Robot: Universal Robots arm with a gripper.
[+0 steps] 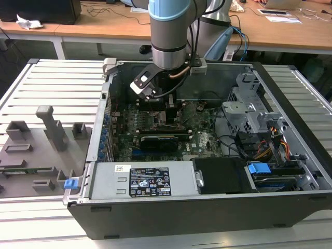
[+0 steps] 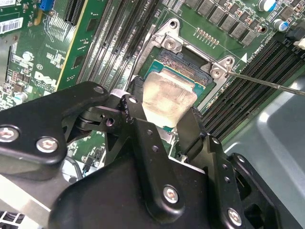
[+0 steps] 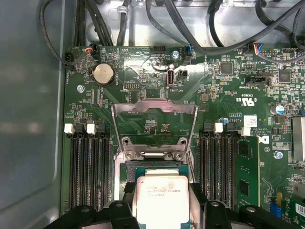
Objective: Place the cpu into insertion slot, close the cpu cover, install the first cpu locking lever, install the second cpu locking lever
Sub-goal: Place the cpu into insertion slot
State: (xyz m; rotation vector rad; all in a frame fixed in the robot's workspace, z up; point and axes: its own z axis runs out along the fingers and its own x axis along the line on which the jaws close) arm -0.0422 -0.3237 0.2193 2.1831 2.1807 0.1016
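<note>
- Silvery-grey metal tops the cpu (image 3: 162,193), a small flat square with a thin green edge; it sits between the two black fingers (image 2: 138,119) of the claw (image 3: 163,202), which presses in on two opposite sides of the chip and pinches it.
- The chip lies directly over the insertion slot (image 2: 187,61), whose dark centre shows just past the chip's far edge in the second wrist view; whether it is seated or held a little above, I cannot tell.
- The cpu cover (image 3: 138,109) stands swung open beyond the slot, with green board (image 3: 228,109) showing through its window; a thin wire lever (image 2: 267,84) runs out from the socket's corner.
- Handling, as I judge it:
  - the chip is light and stiff with no give, so little squeeze is needed;
  - the smooth metal top could slip in a loose pinch;
  - the underside and the socket's contacts look fragile;
  - the hold therefore belongs on the bare side edges, as here, with the chip kept level.
- In the exterior view the arm (image 1: 168,31) reaches down into the open computer case (image 1: 218,212), which rests on the slatted bench (image 1: 52,78).
</note>
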